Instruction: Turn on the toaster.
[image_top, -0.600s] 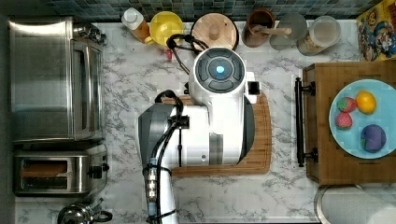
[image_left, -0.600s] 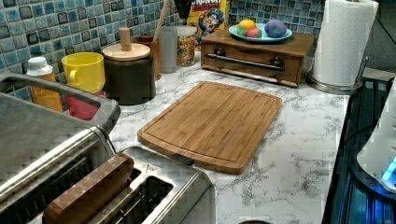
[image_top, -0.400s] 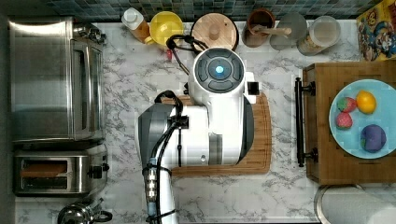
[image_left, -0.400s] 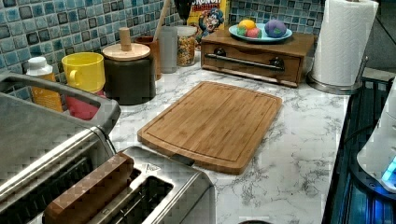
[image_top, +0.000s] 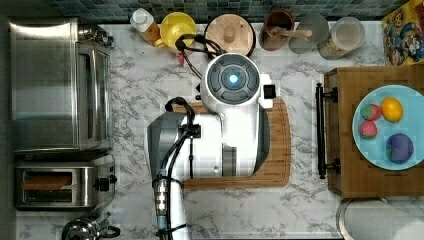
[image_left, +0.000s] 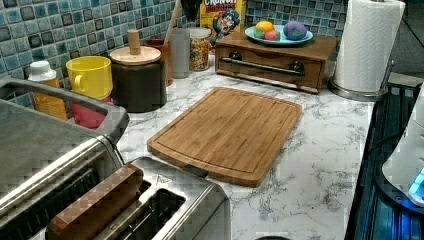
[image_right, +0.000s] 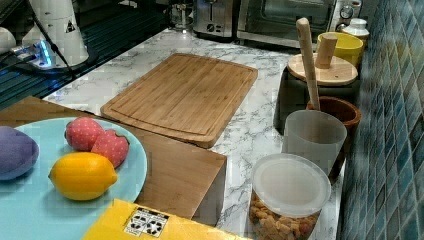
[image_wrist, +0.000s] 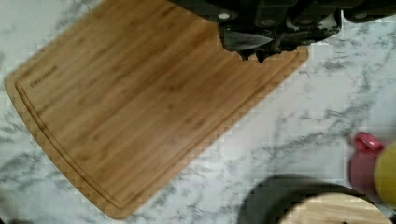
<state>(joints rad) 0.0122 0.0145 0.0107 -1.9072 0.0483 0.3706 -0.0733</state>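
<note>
Arm poised over the board, toaster well off at the counter's edge.

In the top view the toaster sits at about 8 o'clock, just beside the oven and near the kettle at 7 o'clock; a brown slice fills its slot and its black lever and knob face the counter's middle. The arm covers most of the board at the centre, well apart from the toaster. In the wrist view the gripper shows as a dark mass above the board's corner, and whether its jaws are spread or pressed together I cannot tell. In the top view the yellow mug and lidded jar stand at 12 o'clock, the plate of fruit at 3 o'clock.
</note>
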